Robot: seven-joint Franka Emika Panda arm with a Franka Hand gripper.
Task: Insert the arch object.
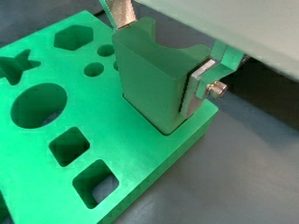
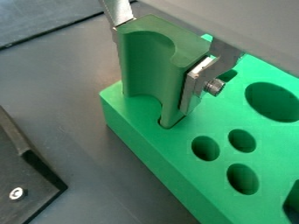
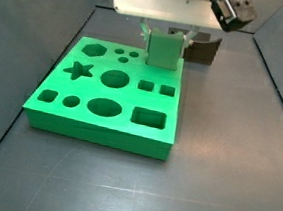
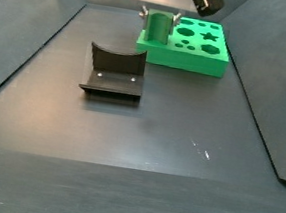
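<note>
The arch object (image 1: 152, 83) is a tall green piece with a semicircular channel scooped along one face, which also shows in a wrist view (image 2: 146, 74). It stands upright with its lower end in a slot near the corner of the bright green board (image 1: 117, 131) (image 2: 135, 131). My gripper (image 1: 160, 57) (image 2: 160, 52) is shut on its upper part, one silver finger (image 1: 198, 87) on each side. In the side views the gripper (image 3: 165, 35) (image 4: 159, 18) holds the piece (image 3: 162, 50) (image 4: 158, 25) in the slot near the board's (image 3: 101, 126) (image 4: 180, 62) corner. No small dark block is in view.
The board has several shaped holes, among them a star (image 3: 78, 69), a hexagon (image 1: 73, 37) and circles (image 2: 274, 101). The dark fixture (image 4: 110, 73) stands on the grey floor beside the board and also shows in a side view (image 3: 205, 52). Dark walls enclose the floor.
</note>
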